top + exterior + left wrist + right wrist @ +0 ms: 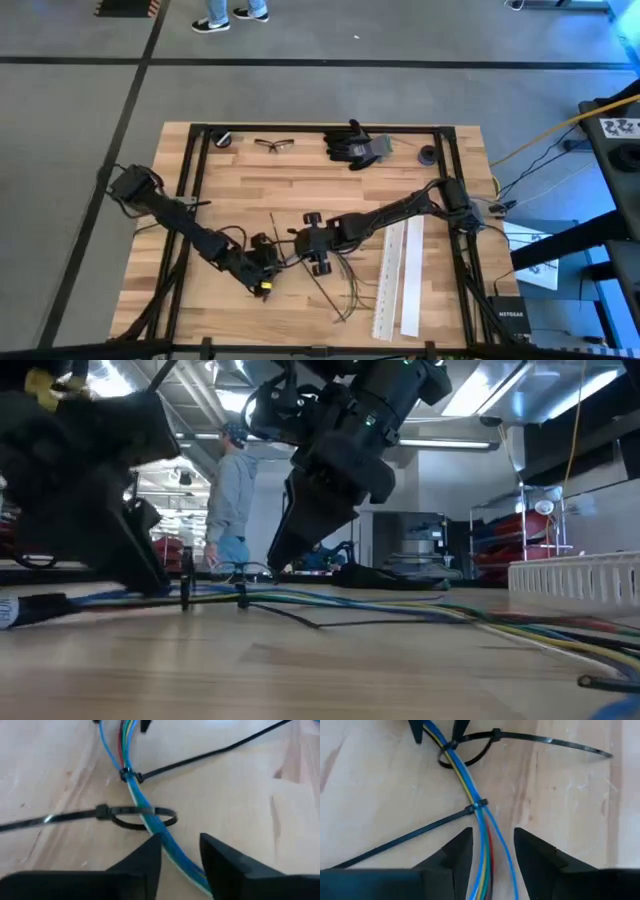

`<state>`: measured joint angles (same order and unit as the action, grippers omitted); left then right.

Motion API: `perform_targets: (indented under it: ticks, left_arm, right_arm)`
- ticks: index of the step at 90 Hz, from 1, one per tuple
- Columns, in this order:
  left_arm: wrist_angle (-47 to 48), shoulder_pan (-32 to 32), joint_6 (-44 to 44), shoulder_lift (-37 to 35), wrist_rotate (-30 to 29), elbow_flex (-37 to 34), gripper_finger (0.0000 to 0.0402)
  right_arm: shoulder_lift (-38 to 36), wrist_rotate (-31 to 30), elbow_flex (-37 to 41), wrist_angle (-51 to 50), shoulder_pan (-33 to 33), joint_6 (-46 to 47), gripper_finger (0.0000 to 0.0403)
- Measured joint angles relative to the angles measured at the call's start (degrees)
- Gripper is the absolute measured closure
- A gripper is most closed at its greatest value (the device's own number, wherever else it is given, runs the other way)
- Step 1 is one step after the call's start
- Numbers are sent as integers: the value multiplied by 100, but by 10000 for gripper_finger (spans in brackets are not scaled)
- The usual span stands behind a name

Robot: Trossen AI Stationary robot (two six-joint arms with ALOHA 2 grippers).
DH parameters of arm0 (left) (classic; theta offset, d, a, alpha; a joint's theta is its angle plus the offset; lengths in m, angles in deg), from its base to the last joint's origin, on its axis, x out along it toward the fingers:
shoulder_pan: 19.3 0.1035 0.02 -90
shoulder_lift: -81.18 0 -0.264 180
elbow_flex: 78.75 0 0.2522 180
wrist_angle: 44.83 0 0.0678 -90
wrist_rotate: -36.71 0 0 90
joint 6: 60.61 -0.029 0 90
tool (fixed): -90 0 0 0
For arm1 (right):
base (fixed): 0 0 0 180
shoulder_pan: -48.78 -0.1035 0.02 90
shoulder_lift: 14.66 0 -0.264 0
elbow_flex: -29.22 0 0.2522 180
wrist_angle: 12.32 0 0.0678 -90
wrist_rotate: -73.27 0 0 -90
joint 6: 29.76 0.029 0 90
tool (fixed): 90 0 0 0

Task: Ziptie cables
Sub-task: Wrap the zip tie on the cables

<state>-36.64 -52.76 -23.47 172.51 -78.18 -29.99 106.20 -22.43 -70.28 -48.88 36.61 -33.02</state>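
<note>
A bundle of thin blue, green, yellow and red cables (340,285) lies on the wooden table, its loose ends fanning toward the near right. Two black zip ties circle it: one drawn tight (479,806), one a loose loop (150,816). My left gripper (265,272) is open and points down over the bundle (150,832), one finger on either side. My right gripper (312,250) is open and straddles the bundle (481,835) a little farther right. Both zip ties sit between the two grippers. My left gripper has the bundle running close along the inner side of one finger (150,855); I cannot tell whether it touches. My right gripper has the cables lying in the gap between its fingers, and I cannot tell whether they touch.
Two long white strips, one perforated and one plain, lie right of the cables. Black gloves (355,145) and safety glasses (272,144) rest at the far edge. Black frame rails (200,170) run along the table's sides. A person (228,490) stands in the room beyond.
</note>
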Motion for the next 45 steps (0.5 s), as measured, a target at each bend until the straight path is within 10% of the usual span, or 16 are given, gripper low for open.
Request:
perform_targets:
  ticks: [45]
  left_arm:
    - [2348, -56, 1235, -1083, 62, -9, 239]
  right_arm:
    - [3, 561, -9, 289, 256, 41, 271]
